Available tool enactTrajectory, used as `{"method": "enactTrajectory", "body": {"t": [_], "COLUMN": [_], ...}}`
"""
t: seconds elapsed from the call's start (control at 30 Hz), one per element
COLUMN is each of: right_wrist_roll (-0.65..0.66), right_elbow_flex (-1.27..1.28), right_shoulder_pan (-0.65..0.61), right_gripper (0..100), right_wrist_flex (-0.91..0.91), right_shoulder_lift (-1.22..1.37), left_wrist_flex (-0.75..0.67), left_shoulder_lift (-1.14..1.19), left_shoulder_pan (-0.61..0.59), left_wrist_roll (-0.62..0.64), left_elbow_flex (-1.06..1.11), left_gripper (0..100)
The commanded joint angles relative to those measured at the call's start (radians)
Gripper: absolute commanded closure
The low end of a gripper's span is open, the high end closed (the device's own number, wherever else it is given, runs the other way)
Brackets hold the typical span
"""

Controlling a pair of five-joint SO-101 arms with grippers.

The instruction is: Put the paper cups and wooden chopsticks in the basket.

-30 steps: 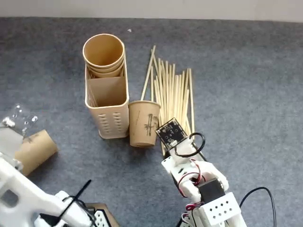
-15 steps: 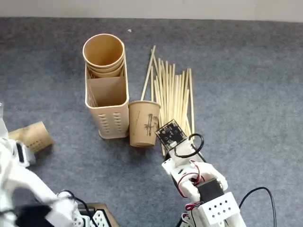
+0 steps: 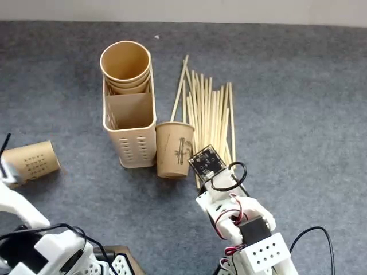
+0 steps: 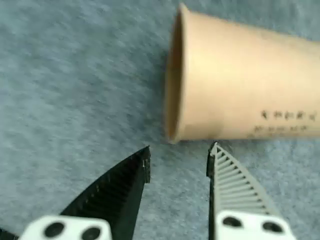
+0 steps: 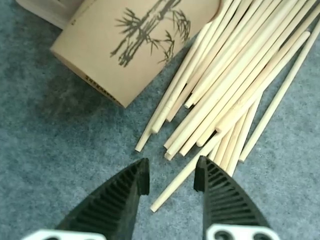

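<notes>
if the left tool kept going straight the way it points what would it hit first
Most likely the paper cup lying on its side: its rim end sits just ahead of the open left tool. Depth is unclear, so it might graze the carpet first.

The left arm [image 3: 40, 252] is placed at 7 o'clock, the right arm [image 3: 241, 223] at 5 o'clock; the left gripper [image 4: 177, 159] and the right gripper [image 5: 171, 176] are held parted

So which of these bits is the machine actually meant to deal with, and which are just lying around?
For the job:
basket
stacked cups, already in it
upright cup, right beside it
cup on its side, off by itself
chopsticks, loose on the mat

Just lying about:
small pale speck
grey mat under everything
</notes>
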Motion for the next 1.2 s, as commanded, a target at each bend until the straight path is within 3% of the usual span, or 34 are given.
{"method": "enactTrajectory", "body": {"t": [0.0, 0.27, 0.5, 0.77, 1.17], "right_wrist_roll": [-0.005, -0.005, -0.005, -0.005, -0.005], "right_elbow_flex": [-0.005, -0.005, -0.005, -0.005, -0.005], "right_shoulder_pan": [-0.007, -0.007, -0.007, -0.007, -0.007], "right_gripper": [83.1, 83.1, 83.1, 83.1, 83.1], "right_wrist_flex": [-0.019, -0.019, -0.019, -0.019, -0.019], "right_shoulder_lift": [-0.005, -0.005, -0.005, -0.005, -0.007], "left_wrist_flex": [0.008, 0.006, 0.014, 0.118, 0.15], "left_shoulder_lift": [-0.05, 0.15, 0.341, 0.357, 0.348], "left_shoulder_pan": [-0.01, 0.039, 0.154, 0.234, 0.289], "left_wrist_roll": [-0.011, -0.011, -0.012, -0.008, -0.008], "left_elbow_flex": [-0.104, -0.163, -0.185, -0.285, -0.289], "left_gripper": [79, 79, 79, 79, 79]}}
